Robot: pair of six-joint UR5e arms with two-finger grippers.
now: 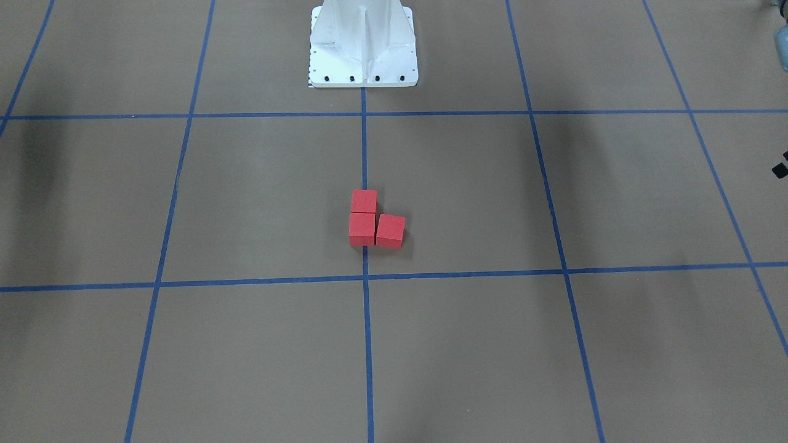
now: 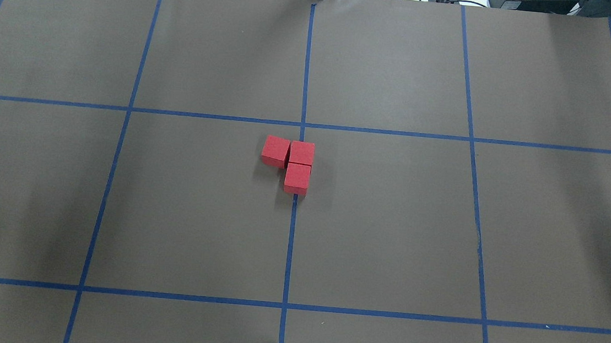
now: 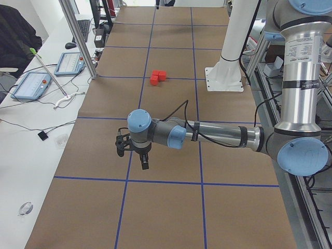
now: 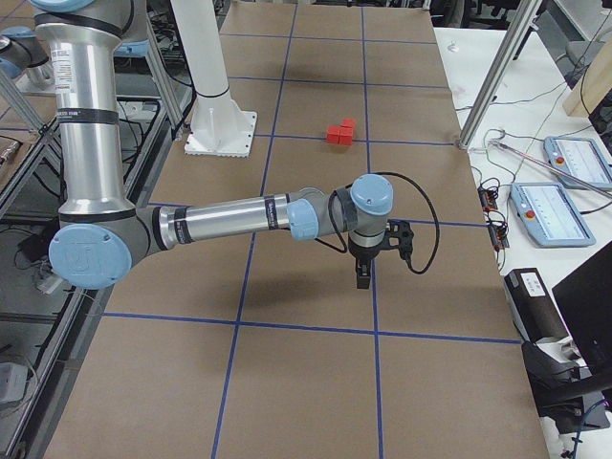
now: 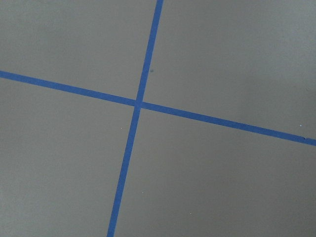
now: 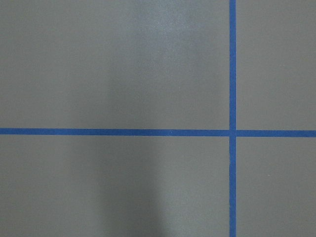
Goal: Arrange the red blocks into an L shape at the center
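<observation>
Red blocks [image 2: 301,153]: all three lie together at the center [image 2: 336,196] of the brown paper floor, on and beside the middle blue tape line [image 2: 291,236]. The corner block and the block nearer the robot sit in line on the tape, faces touching. The third block [image 2: 276,151] sits on the corner block's left flank, turned slightly out of square, touching it or very nearly so. Judgement: the L is formed and the task looks essentially done; at most, squaring up the skewed block is left. Left gripper [image 3: 143,163] hangs over bare grid, well apart from the blocks, with nothing visibly carried; only a side view shows it, so I cannot tell how far apart its fingers stand. Right gripper [image 4: 363,279]: same position, finger spread likewise cannot be told.
</observation>
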